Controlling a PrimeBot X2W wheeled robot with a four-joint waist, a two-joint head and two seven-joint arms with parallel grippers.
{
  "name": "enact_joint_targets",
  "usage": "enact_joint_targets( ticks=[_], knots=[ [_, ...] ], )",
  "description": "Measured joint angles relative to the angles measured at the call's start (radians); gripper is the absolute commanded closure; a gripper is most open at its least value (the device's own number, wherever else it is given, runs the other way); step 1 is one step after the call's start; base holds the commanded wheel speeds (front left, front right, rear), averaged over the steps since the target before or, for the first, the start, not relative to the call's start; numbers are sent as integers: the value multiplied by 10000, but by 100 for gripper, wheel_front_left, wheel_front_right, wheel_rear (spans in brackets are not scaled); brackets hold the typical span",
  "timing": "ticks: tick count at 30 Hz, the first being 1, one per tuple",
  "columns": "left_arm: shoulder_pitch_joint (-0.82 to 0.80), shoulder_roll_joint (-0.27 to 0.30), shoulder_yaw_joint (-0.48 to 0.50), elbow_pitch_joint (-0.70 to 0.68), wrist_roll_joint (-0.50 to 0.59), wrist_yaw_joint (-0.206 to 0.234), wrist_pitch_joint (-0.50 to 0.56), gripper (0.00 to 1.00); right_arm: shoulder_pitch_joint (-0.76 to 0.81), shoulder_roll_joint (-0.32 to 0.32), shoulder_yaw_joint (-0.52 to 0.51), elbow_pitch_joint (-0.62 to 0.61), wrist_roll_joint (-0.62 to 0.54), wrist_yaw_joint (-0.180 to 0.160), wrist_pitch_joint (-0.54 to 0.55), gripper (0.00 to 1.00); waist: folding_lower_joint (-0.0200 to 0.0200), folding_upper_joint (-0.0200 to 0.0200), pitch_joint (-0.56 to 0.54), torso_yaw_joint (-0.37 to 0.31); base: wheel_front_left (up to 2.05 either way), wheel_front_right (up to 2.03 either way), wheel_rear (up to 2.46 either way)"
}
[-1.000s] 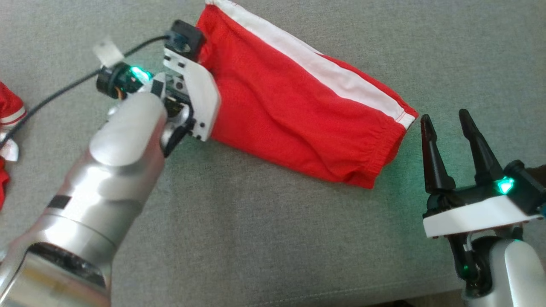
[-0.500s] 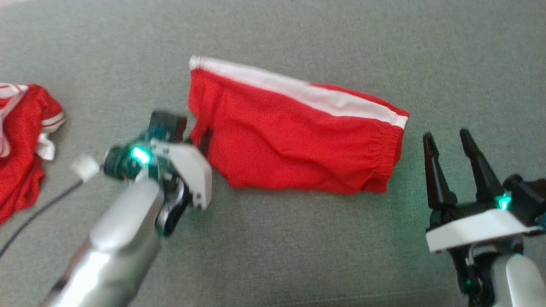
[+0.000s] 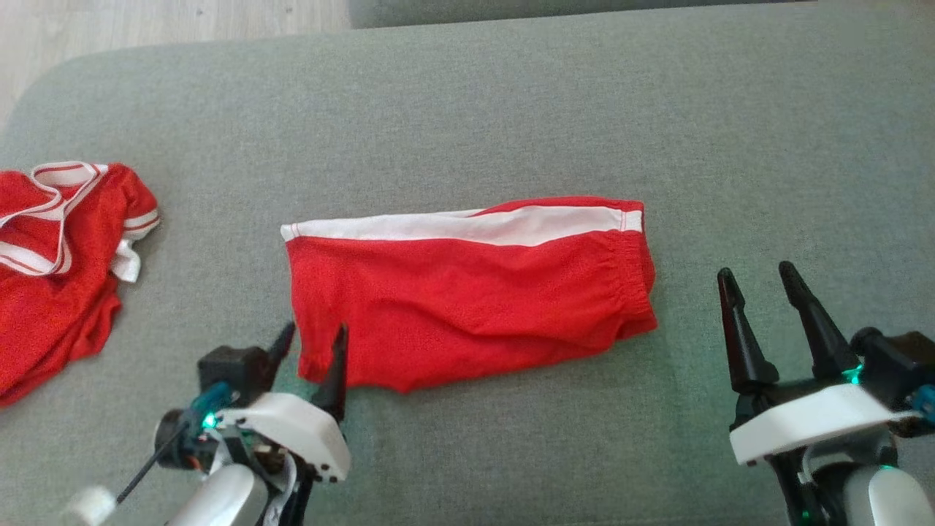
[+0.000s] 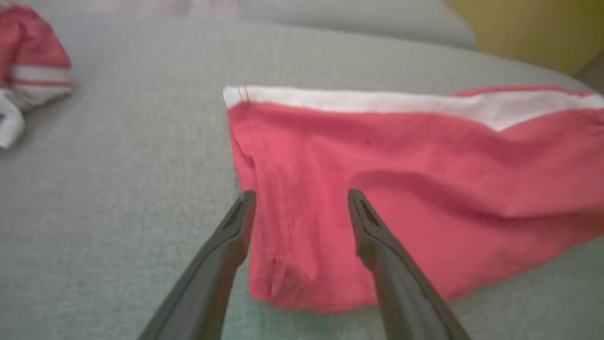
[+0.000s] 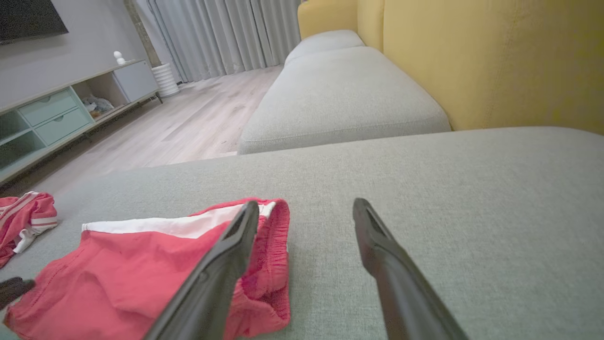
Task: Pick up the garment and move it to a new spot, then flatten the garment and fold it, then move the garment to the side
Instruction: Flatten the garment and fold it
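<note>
We have the left gripper spread wide, nothing between its fingers but air and a view of cloth. Right ahead of those fingertips lie the red shorts, folded flat on the grey sofa cushion. Their near hem corner sits in the gap between the two fingers, and we cannot tell whether either finger touches the fabric. From that gripper the shorts stretch away to its right, the white side stripe running along the edge farthest from it.

Over to the right gripper: also spread apart, holding nothing. The gathered waistband end of the shorts lies to its left, a strip of bare cushion between cloth and fingers. In the right wrist view the left-hand finger crosses in front of that waistband.

Off to the left gripper's left, well apart from it, a crumpled red jersey with white trim lies on the same cushion.
</note>
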Motion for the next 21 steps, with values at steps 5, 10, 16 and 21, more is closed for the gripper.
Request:
enact_joint_targets(
  ticks=[5, 10, 16, 21],
  knots=[
    [281, -29, 453, -468, 560, 330, -2130, 0, 0, 0, -10, -420, -284, 0, 307, 0, 0, 0, -188, 88, 0, 0, 0],
    [454, -10, 1078, -765, 1187, 583, -3678, 0, 27, 0, -102, -915, -616, 0, 648, 0, 0, 0, -388, 286, 0, 0, 0],
    [624, 107, 1779, -1262, 1914, 782, -3854, 0, 347, 0, -230, -1269, -876, 0, 882, 0, 1, 0, -623, 440, 0, 0, 0],
    [1268, 255, 1822, -1277, 2077, 855, -3848, 0, 404, 2, -307, -1452, -876, 0, 1095, 0, 1, 0, -671, 489, 0, 0, 0]
  ],
)
